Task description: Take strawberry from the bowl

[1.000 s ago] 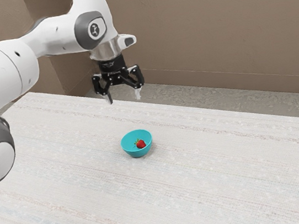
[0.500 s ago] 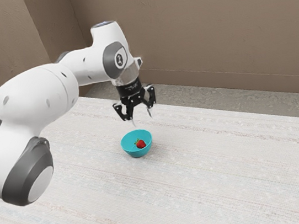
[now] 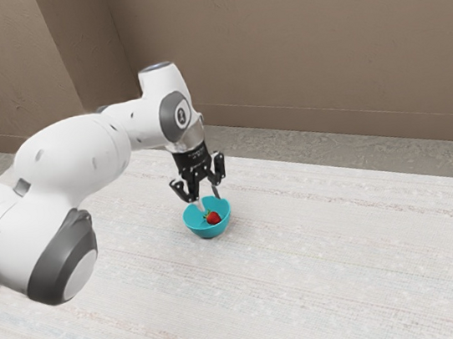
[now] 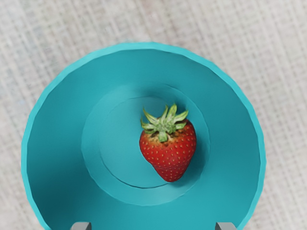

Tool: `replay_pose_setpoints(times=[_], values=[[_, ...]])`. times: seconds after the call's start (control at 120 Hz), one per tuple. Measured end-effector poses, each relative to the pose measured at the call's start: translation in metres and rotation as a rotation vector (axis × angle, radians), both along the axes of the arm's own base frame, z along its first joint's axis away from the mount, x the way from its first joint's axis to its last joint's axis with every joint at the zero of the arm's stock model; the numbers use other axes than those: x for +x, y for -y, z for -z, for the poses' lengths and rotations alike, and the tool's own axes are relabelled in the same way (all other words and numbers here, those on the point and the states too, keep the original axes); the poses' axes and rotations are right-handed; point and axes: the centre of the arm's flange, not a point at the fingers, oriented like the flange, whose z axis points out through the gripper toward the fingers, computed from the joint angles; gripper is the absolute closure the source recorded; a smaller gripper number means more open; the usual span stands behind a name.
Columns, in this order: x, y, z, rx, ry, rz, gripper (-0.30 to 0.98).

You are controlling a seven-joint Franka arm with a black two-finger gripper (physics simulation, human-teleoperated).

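- Strawberry lies inside the teal bowl!
- Gripper right over it, jaws wide apart, holding nothing!
- Best centre on the red flesh, sink straight, clear the rim, squeeze gently!

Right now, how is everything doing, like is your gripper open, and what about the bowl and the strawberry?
Gripper: open, holding nothing.
Bowl: upright on the table, strawberry inside.
Strawberry: lying in the bowl, whole, red, green leaves on.
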Motion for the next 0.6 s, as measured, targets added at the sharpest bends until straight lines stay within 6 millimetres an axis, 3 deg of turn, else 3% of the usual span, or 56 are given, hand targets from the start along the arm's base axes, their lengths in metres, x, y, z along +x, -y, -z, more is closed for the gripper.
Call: replay_pose_setpoints(times=[0.333,0.442,0.6], values=[[0.005,-0.012,0.028,-0.007,-0.025,-0.060,0.39],[0.010,-0.006,0.029,-0.006,-0.017,-0.053,0.39],[0.010,-0.012,0.034,-0.006,-0.024,-0.066,0.39]])
